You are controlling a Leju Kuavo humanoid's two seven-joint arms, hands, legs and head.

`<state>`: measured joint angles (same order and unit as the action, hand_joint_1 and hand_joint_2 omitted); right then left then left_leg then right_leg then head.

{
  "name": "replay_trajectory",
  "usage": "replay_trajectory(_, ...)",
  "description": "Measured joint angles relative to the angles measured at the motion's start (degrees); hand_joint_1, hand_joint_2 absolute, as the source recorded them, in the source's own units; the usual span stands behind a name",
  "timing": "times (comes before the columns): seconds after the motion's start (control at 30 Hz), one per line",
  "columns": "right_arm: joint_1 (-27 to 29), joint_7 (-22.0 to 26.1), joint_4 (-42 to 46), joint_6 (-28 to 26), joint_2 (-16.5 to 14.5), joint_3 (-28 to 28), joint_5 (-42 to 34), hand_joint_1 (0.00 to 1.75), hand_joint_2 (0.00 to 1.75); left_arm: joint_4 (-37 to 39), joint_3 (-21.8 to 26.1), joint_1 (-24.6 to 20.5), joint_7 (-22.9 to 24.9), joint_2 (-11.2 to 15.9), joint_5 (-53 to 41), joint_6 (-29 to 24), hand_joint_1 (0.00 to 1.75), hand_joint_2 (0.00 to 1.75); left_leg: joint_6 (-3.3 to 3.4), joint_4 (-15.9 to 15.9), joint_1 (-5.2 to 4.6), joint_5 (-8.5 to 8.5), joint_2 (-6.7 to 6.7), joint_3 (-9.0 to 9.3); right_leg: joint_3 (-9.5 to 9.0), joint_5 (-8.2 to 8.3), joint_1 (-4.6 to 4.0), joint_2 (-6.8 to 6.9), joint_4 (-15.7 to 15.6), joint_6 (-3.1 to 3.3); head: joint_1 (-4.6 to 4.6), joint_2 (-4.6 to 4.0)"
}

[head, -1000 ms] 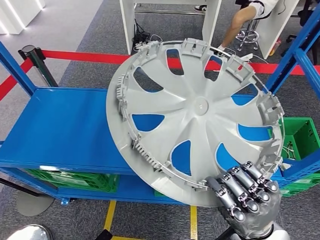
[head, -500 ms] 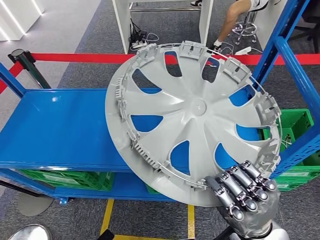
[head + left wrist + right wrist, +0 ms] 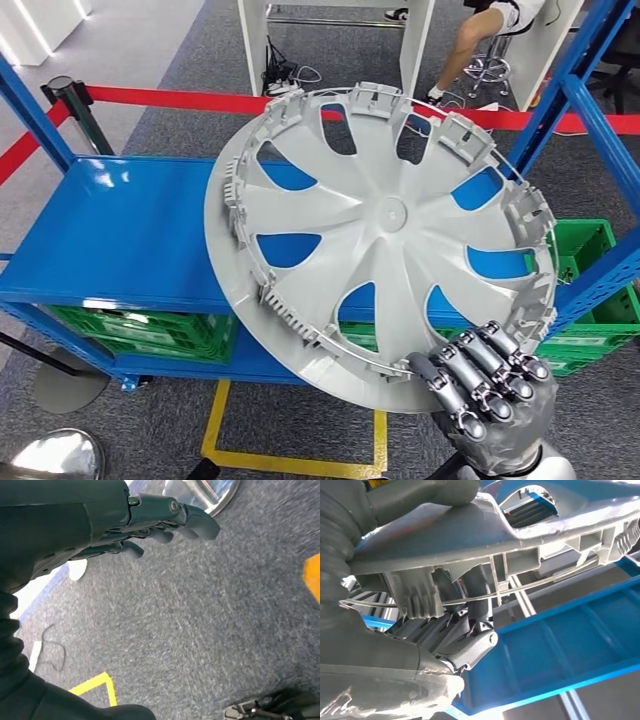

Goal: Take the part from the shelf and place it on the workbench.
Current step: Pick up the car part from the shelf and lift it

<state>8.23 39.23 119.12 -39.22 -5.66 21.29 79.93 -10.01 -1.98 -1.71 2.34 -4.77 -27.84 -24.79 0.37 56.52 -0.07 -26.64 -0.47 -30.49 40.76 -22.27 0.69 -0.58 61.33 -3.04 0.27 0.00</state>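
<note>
A large grey wheel cover (image 3: pixel 385 230) with curved spokes and a clipped rim hangs tilted above the blue shelf (image 3: pixel 121 240). My right hand (image 3: pixel 487 395) grips its near rim from below, fingers (image 3: pixel 483 365) curled over the edge. In the right wrist view the cover's rim (image 3: pixel 516 565) lies across my right hand (image 3: pixel 467 630), with the blue shelf frame (image 3: pixel 565 645) behind it. My left hand (image 3: pixel 151 525) hangs over grey carpet with its fingers stretched out and nothing in it.
Blue uprights (image 3: pixel 596 130) rise at the right. Green crates (image 3: pixel 143 335) sit under the shelf, another (image 3: pixel 596 260) at the right. A red barrier tape (image 3: pixel 173 98) runs behind. A seated person's leg (image 3: pixel 472 40) is by white desks. Yellow floor tape (image 3: pixel 294 460) lies below.
The whole view has shifted: the shelf now sits a little higher and further off, and more yellow floor tape shows. The cover stays in my right hand's grip.
</note>
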Motion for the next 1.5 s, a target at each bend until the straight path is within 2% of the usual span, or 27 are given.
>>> replay_trajectory(0.1,-0.05,0.02,-0.06,0.0,0.0,-0.02,-0.05,1.75,1.75,0.0,0.06,-0.02,0.02,-0.06,0.04,-0.03,0.0,1.75,0.64,0.04,-0.15,1.72,0.16,-1.95,2.07,-8.24,-0.12,0.11,10.25,-0.25,0.11,0.0)
replay_trajectory(0.13,-0.05,0.02,-0.13,-0.01,0.0,-0.02,-0.09,1.75,1.75,0.0,0.09,0.0,0.02,-0.07,0.04,-0.07,0.0,1.75,0.73,0.07,-0.29,2.26,0.22,-2.62,1.95,-9.26,-0.18,0.11,12.77,-0.18,0.11,0.0)
replay_trajectory(0.17,-0.04,0.02,-0.19,-0.01,0.0,-0.01,-0.14,1.75,1.75,0.0,0.13,0.0,0.02,-0.05,0.04,-0.1,0.0,1.75,0.78,0.09,-0.45,2.8,0.27,-3.29,0.93,-9.07,-0.29,0.11,13.36,0.0,0.09,0.0)
replay_trajectory(0.23,-0.08,0.02,-0.26,-0.01,0.0,0.01,-0.21,1.75,1.75,0.0,0.24,-0.01,0.02,-0.07,0.04,-0.16,0.0,1.75,0.8,0.11,-0.77,3.83,0.31,-4.49,-4.06,-6.88,-0.65,0.12,8.58,0.76,0.09,0.0)
replay_trajectory(0.3,-0.22,0.04,-0.26,0.0,0.0,0.06,-0.25,1.75,1.75,0.0,0.3,-0.01,0.02,-0.15,0.03,-0.17,0.0,1.75,0.59,0.13,-0.98,4.76,0.31,-5.31,-9.99,-6.65,-1.08,0.2,0.5,1.73,0.04,0.0)
replay_trajectory(0.37,-0.27,0.08,-0.27,-0.01,0.0,0.11,-0.28,1.75,1.75,0.0,0.33,-0.03,0.02,-0.2,0.02,-0.19,0.0,1.75,0.09,0.07,-0.87,5.69,0.36,-5.66,-12.2,-7.33,-1.45,0.21,-3.59,2.15,0.05,0.0)
replay_trajectory(0.43,-0.26,0.09,-0.3,-0.01,0.0,0.13,-0.34,1.75,1.75,0.01,0.37,-0.01,0.07,-0.15,-0.07,-0.26,0.0,1.75,-0.58,-0.16,-0.68,6.38,0.34,-5.84,-11.74,-6.36,-1.49,0.2,-4.21,2.4,0.17,0.0)
replay_trajectory(0.47,-0.29,0.09,-0.33,-0.01,-0.01,0.14,-0.43,1.75,1.75,0.02,0.39,0.02,0.21,-0.12,-0.38,-0.33,0.0,1.75,-0.97,0.14,-0.65,5.68,0.33,-6.16,-11.43,-5.73,-1.33,0.26,-4.42,2.71,0.16,0.0)
replay_trajectory(0.53,-0.23,0.1,-0.62,-0.01,-0.02,0.18,-1.01,1.75,1.75,0.04,0.78,0.1,0.53,-0.05,-1.53,-0.46,0.0,1.75,-1.77,3.73,-0.41,1.25,0.3,-7.5,-10.53,-4.25,-0.91,0.43,-4.76,3.18,-0.02,0.0)
replay_trajectory(0.6,-0.04,0.11,-1.2,-0.01,-0.04,0.18,-2.11,1.75,1.75,0.04,1.65,0.09,0.66,-0.09,-2.54,-0.48,0.0,1.75,-2.51,10.77,0.09,-4.07,0.33,-9.24,-8.91,-2.94,-0.73,0.48,-4.71,3.23,-0.24,0.0)
replay_trajectory(0.63,0.03,0.11,-1.5,-0.01,-0.04,0.18,-2.56,1.75,1.75,0.04,2.07,0.06,0.66,-0.09,-2.74,-0.48,0.0,1.75,-2.85,13.64,0.36,-5.17,0.33,-9.59,-8.04,-2.3,-0.6,0.5,-4.67,3.07,-0.22,0.0)
replay_trajectory(0.67,0.07,0.11,-1.77,-0.01,-0.04,0.2,-2.89,1.75,1.75,0.04,2.43,0.04,0.66,-0.09,-2.86,-0.48,0.0,1.75,-3.18,15.1,0.61,-4.93,0.33,-9.22,-7.12,-1.65,-0.43,0.52,-4.6,2.85,-0.23,0.0)
replay_trajectory(0.73,0.13,0.11,-2.09,-0.01,-0.04,0.27,-3.08,1.75,1.75,0.04,2.96,-0.03,0.66,-0.07,-2.98,-0.48,0.0,1.75,-3.86,12.57,1.15,-1.85,0.34,-5.86,-5.3,-0.4,0.08,0.54,-4.32,2.22,-0.24,0.0)
replay_trajectory(0.8,0.14,0.11,-2.18,-0.01,-0.1,0.34,-3.06,1.75,1.75,0.04,3.28,-0.24,0.66,-0.16,-3.16,-0.48,0.0,1.75,-4.33,5.01,1.58,-0.69,0.21,-0.09,-3.82,0.63,0.4,0.58,-3.87,1.37,-0.34,0.0)
replay_trajectory(0.87,0.11,0.13,-2.18,-0.01,-0.21,0.37,-2.89,1.75,1.75,0.04,3.43,-0.48,0.66,-0.28,-3.36,-0.5,0.0,1.75,-3.63,-0.45,1.5,-1.83,-0.01,3.12,-3.04,1.82,0.44,0.7,-3.79,0.49,-0.45,0.0)
replay_trajectory(0.93,0.14,0.15,-2.2,-0.01,-0.26,0.37,-2.75,1.75,1.75,0.04,3.61,-0.44,0.66,-0.25,-3.43,-0.51,0.0,1.75,-2.21,-1.29,1.17,-1.64,-0.05,2.72,-2.74,3.06,0.64,0.79,-4.24,-0.34,-0.44,0.0)
replay_trajectory(0.97,0.17,0.15,-2.21,-0.01,-0.26,0.35,-2.74,1.75,1.75,0.04,3.7,-0.32,0.66,-0.2,-3.44,-0.52,0.0,1.75,-1.62,-1.23,1.08,-1.12,0.06,2.27,-2.45,2.72,0.79,0.81,-4.11,-0.65,-0.41,0.0)
replay_trajectory(1.03,0.2,0.14,-2.23,-0.01,-0.26,0.32,-2.65,1.75,1.75,0.04,3.85,-0.1,0.66,-0.15,-3.48,-0.5,0.0,1.75,-0.52,-1.29,0.98,0.01,0.3,1.15,-1.21,-1.29,0.92,0.77,-0.73,-0.97,-0.33,0.0)
replay_trajectory(1.1,0.15,0.13,-2.23,-0.01,-0.28,0.28,-1.88,1.75,1.75,0.04,3.97,-0.1,0.57,-0.09,-3.62,0.55,0.0,1.75,0.1,-1.26,0.6,1.05,0.36,-0.27,0.62,-7.09,0.72,0.73,6.88,-0.95,-0.17,0.0)
replay_trajectory(1.13,0.14,0.15,-2.23,-0.01,-0.32,0.24,-1.28,1.75,1.75,0.04,4.04,-0.11,0.53,0.0,-3.7,1.37,0.0,1.75,0.22,-1.26,0.39,1.58,0.27,-1.04,1.19,-8.53,0.56,0.71,10.46,-0.86,-0.14,0.0)
replay_trajectory(1.17,0.17,0.2,-2.25,-0.01,-0.39,0.2,-0.62,1.75,1.75,0.04,4.12,-0.11,0.48,0.13,-3.75,2.27,0.0,1.75,0.27,-1.24,0.2,2.17,0.12,-1.84,1.17,-8.48,0.35,0.69,12.72,-0.65,-0.11,0.0)
replay_trajectory(1.2,0.25,0.26,-2.27,-0.01,-0.49,0.14,-0.12,1.75,1.75,0.04,4.22,-0.09,0.45,0.29,-3.72,3.14,0.0,1.75,0.25,-1.22,0.02,2.75,-0.09,-2.6,0.27,-7.27,0.12,0.63,13.12,-0.33,-0.11,0.0)
replay_trajectory(1.27,0.41,0.36,-2.31,-0.01,-0.78,0.08,0.65,1.75,1.75,0.04,4.49,-0.16,0.33,0.59,-3.54,4.72,0.0,1.75,0.11,-1.17,-0.18,3.83,-0.73,-3.84,-4.43,-4.57,-0.36,-0.48,8.22,0.82,-0.14,0.0)
replay_trajectory(1.33,0.54,0.39,-2.31,-0.01,-1.25,0.05,1.36,1.75,1.75,0.04,4.7,-0.38,0.18,0.89,-3.44,6.11,0.0,1.75,-0.21,-1.1,-0.31,4.76,-1.48,-4.59,-10.68,-5.45,-0.62,-2.32,-0.06,1.93,-0.15,0.0)
replay_trajectory(1.37,0.56,0.41,-2.31,-0.01,-1.5,0.05,1.68,1.75,1.75,0.04,4.75,-0.5,0.15,1.04,-3.44,6.43,0.0,1.75,-0.49,-1.07,-0.24,5.24,-1.89,-4.85,-12.56,-6.55,-0.72,-2.84,-3.08,2.18,-0.14,0.0)
replay_trajectory(1.43,0.58,0.44,-2.32,-0.01,-1.86,0.05,2.03,1.75,1.75,0.04,4.85,-0.54,0.13,1.45,-3.44,6.66,0.0,1.75,-1.19,-1.13,-0.14,6.13,-2.87,-5.3,-13.34,-7.36,-0.8,-2.2,-5.36,2.16,-0.03,0.0)
replay_trajectory(1.5,0.55,0.44,-2.31,-0.01,-2.18,0.04,2.15,1.75,1.75,0.04,4.94,-0.31,0.14,1.85,-3.44,6.7,0.0,1.75,-1.87,-0.29,-0.14,5.26,-2.78,-6.03,-13.15,-6.74,-0.52,-1.07,-5.67,2.53,-0.16,0.0)
